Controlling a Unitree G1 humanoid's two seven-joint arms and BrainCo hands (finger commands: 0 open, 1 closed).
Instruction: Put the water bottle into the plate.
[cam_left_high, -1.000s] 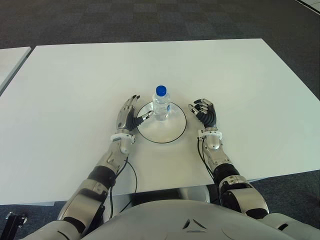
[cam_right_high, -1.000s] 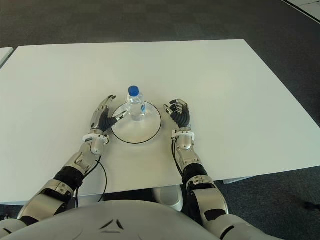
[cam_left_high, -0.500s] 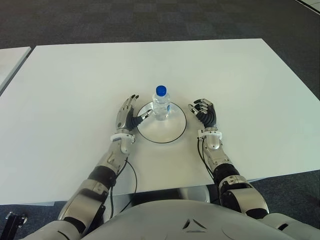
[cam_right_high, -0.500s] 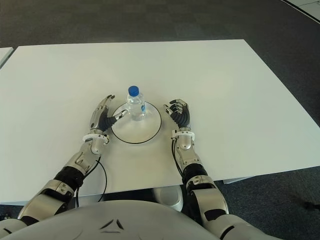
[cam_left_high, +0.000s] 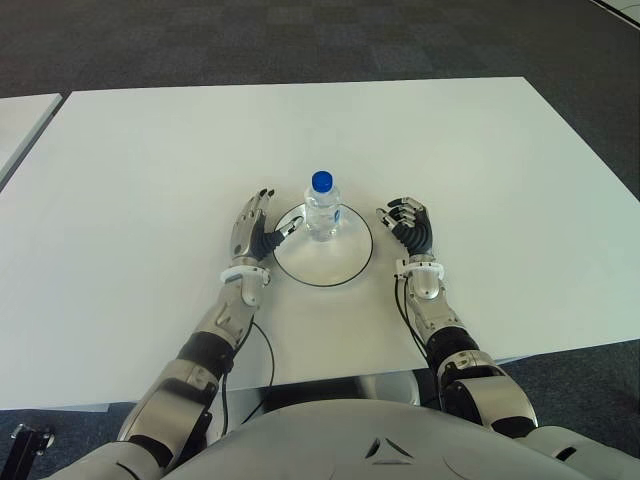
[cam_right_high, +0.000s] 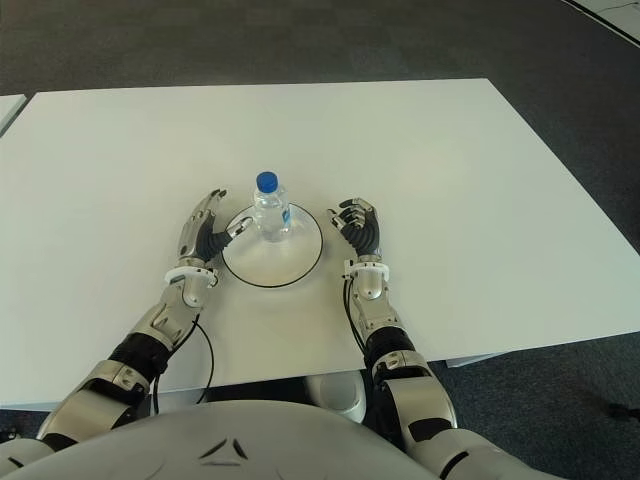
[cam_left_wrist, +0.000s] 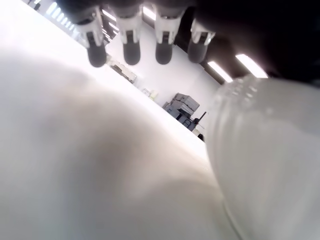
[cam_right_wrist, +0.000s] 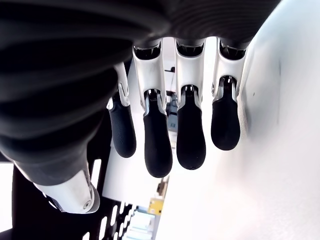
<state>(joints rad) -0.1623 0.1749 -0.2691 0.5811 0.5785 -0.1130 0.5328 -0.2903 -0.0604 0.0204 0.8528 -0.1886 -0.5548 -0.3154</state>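
A clear water bottle (cam_left_high: 321, 207) with a blue cap stands upright on the far part of the white, dark-rimmed plate (cam_left_high: 325, 268). My left hand (cam_left_high: 253, 232) is at the plate's left rim, fingers spread and straight, thumb pointing toward the bottle without touching it. In the left wrist view the bottle (cam_left_wrist: 270, 160) fills one side, and the fingertips (cam_left_wrist: 131, 52) are apart from it. My right hand (cam_left_high: 410, 228) shows just right of the plate, fingers relaxed and holding nothing; its fingers (cam_right_wrist: 158, 150) hang loose in the right wrist view.
The white table (cam_left_high: 480, 150) stretches wide around the plate. A second white table's corner (cam_left_high: 20, 115) shows at far left. A black cable (cam_left_high: 262, 345) loops beside my left forearm near the table's front edge. Dark carpet lies beyond.
My left hand has drawn slightly left, away from the bottle, its thumb still near the bottle's base. The bottle, plate and right hand have not moved.
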